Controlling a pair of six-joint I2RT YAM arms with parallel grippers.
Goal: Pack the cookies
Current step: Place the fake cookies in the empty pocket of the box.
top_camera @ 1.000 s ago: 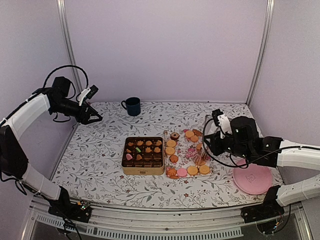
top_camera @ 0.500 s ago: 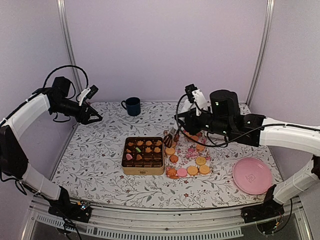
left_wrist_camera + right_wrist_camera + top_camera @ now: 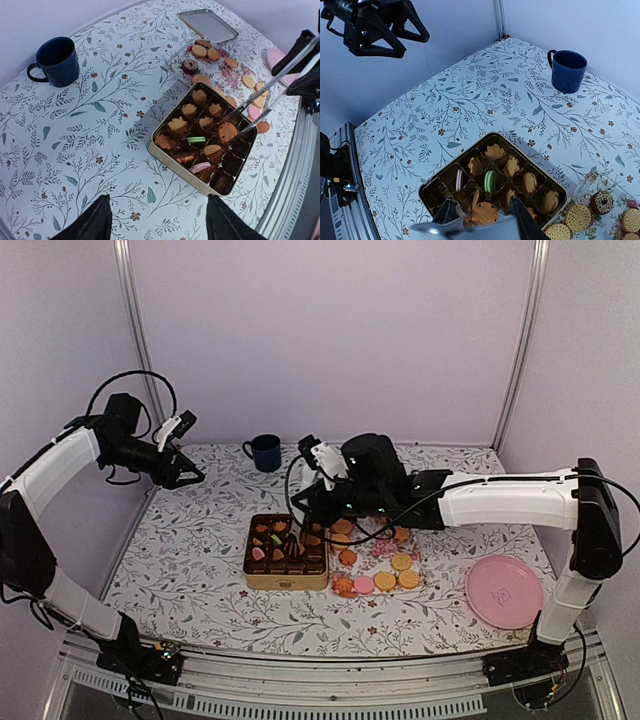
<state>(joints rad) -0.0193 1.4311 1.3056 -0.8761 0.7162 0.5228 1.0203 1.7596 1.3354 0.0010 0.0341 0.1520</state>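
Right wrist view: the right fingers [image 3: 521, 220] are closed narrowly on a round golden cookie [image 3: 484, 214], held just above the gold tin [image 3: 287, 583], whose compartments already hold several cookies. More cookies [image 3: 385, 580] lie on the floral tray [image 3: 380, 545] beside the tin on the worktop [image 3: 180, 570]. The left fingers [image 3: 90, 225] hang spread wide and empty, well apart to the left.

right arm [image 3: 490, 502] over tin [image 3: 286, 583], cookies [image 3: 385, 580], mug [image 3: 266, 452] behind
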